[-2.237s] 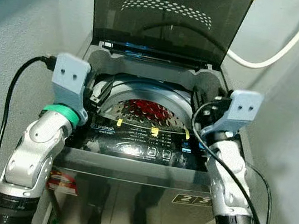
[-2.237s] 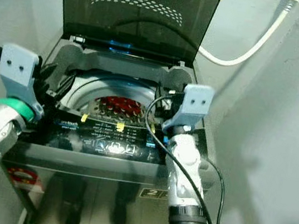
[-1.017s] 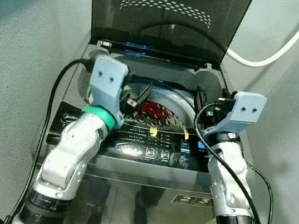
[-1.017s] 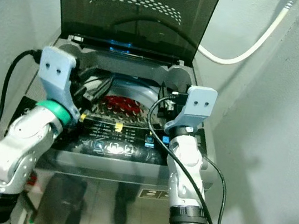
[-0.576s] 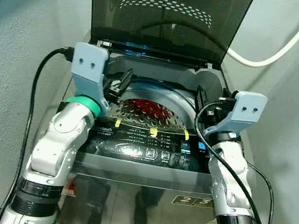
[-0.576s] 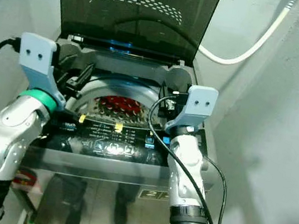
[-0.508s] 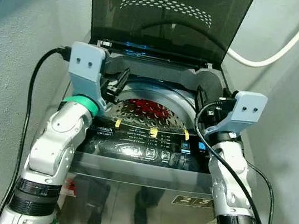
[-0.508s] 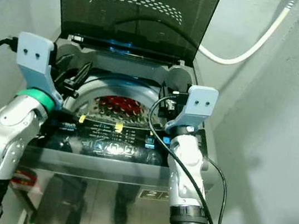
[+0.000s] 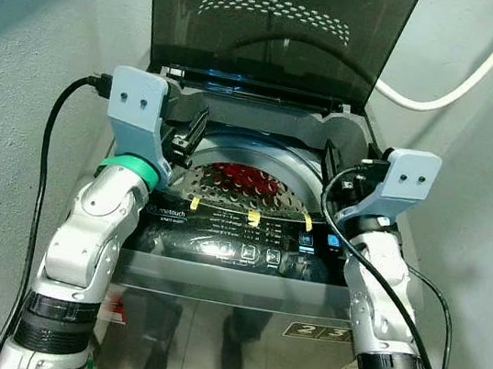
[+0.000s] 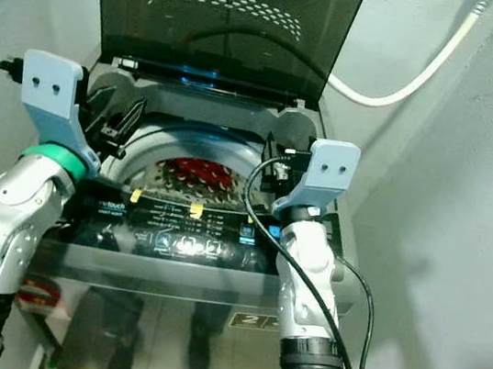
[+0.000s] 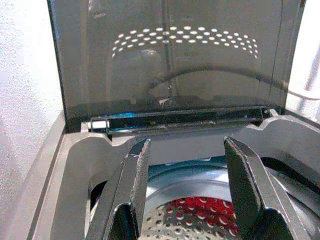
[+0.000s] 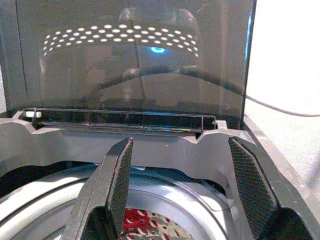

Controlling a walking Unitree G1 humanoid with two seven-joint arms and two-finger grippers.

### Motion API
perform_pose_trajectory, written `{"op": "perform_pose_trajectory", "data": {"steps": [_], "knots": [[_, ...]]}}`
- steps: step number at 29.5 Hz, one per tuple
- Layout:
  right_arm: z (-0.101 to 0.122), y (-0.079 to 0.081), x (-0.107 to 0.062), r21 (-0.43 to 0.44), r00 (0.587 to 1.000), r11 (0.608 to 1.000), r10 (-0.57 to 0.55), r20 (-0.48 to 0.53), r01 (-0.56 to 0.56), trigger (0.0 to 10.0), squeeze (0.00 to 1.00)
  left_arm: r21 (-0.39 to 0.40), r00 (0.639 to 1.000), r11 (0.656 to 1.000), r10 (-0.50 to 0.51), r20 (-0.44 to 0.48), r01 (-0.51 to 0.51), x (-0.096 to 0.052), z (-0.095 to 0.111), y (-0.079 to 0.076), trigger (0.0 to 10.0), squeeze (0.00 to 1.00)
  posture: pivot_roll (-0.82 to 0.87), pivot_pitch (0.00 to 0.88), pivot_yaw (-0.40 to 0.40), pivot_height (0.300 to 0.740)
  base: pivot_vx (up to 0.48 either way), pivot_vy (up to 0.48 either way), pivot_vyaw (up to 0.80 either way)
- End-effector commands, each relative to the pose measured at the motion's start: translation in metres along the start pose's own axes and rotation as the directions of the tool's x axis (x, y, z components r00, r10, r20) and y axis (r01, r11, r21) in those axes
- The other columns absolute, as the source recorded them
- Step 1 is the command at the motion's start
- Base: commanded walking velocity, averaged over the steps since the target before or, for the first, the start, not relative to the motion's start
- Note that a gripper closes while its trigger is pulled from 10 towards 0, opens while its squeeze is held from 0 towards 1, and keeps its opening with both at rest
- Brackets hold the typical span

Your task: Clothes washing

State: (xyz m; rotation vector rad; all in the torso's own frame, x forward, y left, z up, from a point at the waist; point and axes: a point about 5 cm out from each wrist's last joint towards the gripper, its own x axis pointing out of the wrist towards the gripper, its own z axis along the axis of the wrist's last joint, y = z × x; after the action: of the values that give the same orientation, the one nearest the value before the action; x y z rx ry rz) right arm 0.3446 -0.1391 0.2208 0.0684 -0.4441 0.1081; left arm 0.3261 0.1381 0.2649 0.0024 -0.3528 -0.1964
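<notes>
At centre-left, the left gripper [image 9: 191, 132] is hovering over the washing machine [image 9: 233, 271] rim, fingers spread wide and empty. Mid-frame, a red garment [image 9: 245, 180] is lying inside the drum [image 9: 280, 157] under the raised lid [image 9: 275, 22]. At centre-right, the right gripper [image 12: 177, 187] is holding equally wide, empty.

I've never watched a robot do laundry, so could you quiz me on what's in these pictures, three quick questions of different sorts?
1. True or false: the washing machine's lid stands raised.
2. What colour shows at the bottom of the drum? A) blue B) red C) yellow
3. Fill in: the left end effector and the right end effector both hang over the drum with fingers ____.

Key: 1 true. 2 B. 3 open; each holds nothing.
</notes>
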Motion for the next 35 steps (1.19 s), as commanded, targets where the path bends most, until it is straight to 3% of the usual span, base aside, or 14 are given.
{"op": "perform_pose_trajectory", "data": {"steps": [1,12,16,27,35], "knots": [[0.0017,-0.0031,0.0014,-0.005,1.000,1.000,-0.008,0.009,0.008,10.0,0.00,0.014,1.000,1.000,-0.004,0.003,0.004,0.0012,0.0004,-0.0008,10.0,0.00,0.10,0.027,0.006,0.740,0.000,0.000,0.00],[0.0023,-0.0022,0.0024,-0.006,1.000,1.000,-0.001,0.013,0.002,10.0,0.00,0.033,1.000,0.999,-0.015,0.004,0.015,0.0022,-0.0005,-0.0014,10.0,0.00,0.10,0.018,0.005,0.740,0.000,0.000,0.00],[0.0027,-0.0025,0.0026,-0.008,1.000,1.000,0.000,0.014,0.000,10.0,0.00,0.064,0.998,0.996,-0.056,0.013,0.055,0.0008,-0.0004,-0.0051,10.0,0.00,0.09,0.015,0.006,0.740,0.000,-0.369,0.00],[0.0031,-0.0028,0.0028,-0.009,1.000,1.000,-0.001,0.016,0.001,10.0,0.00,0.046,0.999,0.998,-0.042,0.014,0.042,0.0015,-0.0004,-0.0033,10.0,0.00,0.09,0.017,0.005,0.740,0.000,-0.446,0.00],[0.0028,-0.0036,0.0026,-0.010,1.000,1.000,-0.003,0.014,0.003,10.0,0.00,0.012,1.000,1.000,-0.022,0.016,0.022,0.0023,0.0004,-0.0003,10.0,0.00,0.09,0.022,0.006,0.740,0.000,0.000,0.00]]}}
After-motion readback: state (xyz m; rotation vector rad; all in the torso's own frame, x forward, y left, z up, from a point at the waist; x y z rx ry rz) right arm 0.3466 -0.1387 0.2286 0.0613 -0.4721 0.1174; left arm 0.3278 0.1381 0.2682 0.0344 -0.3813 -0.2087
